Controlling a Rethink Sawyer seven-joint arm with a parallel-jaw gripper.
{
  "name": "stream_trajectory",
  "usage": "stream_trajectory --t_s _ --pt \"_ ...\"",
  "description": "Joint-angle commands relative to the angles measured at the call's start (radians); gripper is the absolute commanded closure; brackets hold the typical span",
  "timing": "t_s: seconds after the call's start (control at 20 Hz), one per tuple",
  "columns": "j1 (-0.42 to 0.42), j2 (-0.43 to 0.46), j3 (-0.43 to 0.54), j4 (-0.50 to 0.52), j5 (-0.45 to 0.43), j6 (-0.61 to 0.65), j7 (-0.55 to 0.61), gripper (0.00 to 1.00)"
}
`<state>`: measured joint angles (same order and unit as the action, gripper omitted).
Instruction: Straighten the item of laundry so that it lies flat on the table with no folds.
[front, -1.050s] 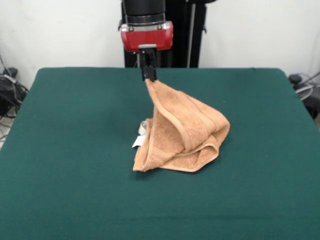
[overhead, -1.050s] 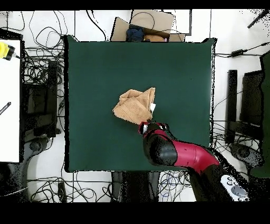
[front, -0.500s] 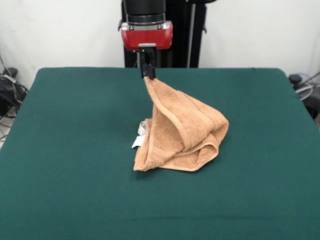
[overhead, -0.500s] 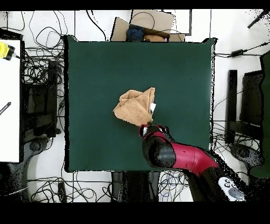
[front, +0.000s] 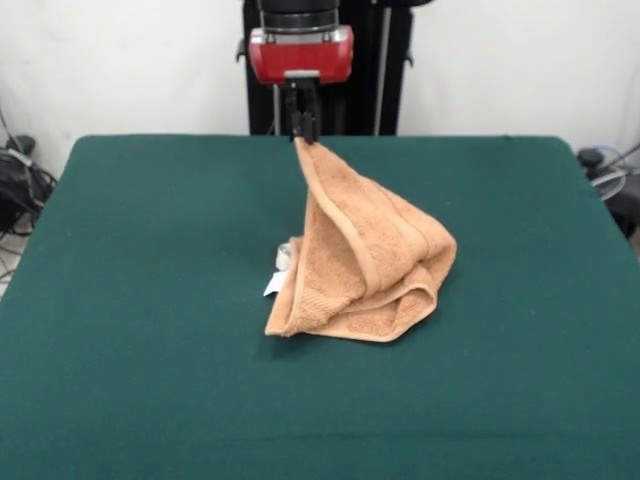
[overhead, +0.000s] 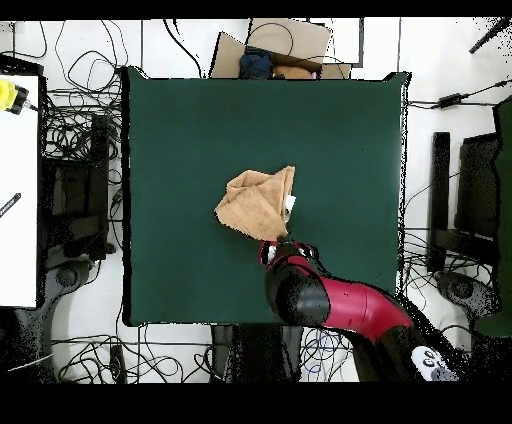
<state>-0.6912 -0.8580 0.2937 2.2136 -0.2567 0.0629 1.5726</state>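
Note:
The item of laundry (front: 365, 255) is an orange-tan terry towel, pulled up into a tent shape at the middle of the green table (front: 130, 300). My gripper (front: 303, 128) is shut on the towel's top corner and holds it well above the table. The lower folds still rest bunched on the felt, with white tags (front: 280, 270) showing at their left side. In the overhead view the towel (overhead: 255, 203) lies crumpled near the table's middle, and the gripper shows at the tip of the red arm (overhead: 330, 300).
Cables and equipment (overhead: 75, 190) ring the table on the floor. A cardboard box (overhead: 270, 48) sits beyond one table edge. A white surface (overhead: 18, 190) stands off to the left in the overhead view.
The gripper has risen and shifted slightly right in the front view, drawing the towel's held corner higher. The towel's lower part has stayed in place.

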Motion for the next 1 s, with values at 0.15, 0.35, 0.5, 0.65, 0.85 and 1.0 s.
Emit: stream_trajectory --t_s 0.15,0.35,0.5,0.65,0.85,1.0 --pt "-0.024 -0.012 -0.01 0.043 0.045 0.054 0.179 1.0" --pt "-0.039 0.004 -0.003 0.035 0.038 0.052 0.17 1.0" --pt "-0.06 0.041 0.004 0.024 0.022 0.031 0.161 1.0" --pt "-0.096 0.119 0.005 0.019 -0.015 -0.04 0.157 1.0" --pt "-0.12 0.168 0.004 0.009 -0.04 -0.077 0.147 1.0" --pt "-0.141 0.184 0.014 -0.005 -0.051 -0.07 0.13 1.0"
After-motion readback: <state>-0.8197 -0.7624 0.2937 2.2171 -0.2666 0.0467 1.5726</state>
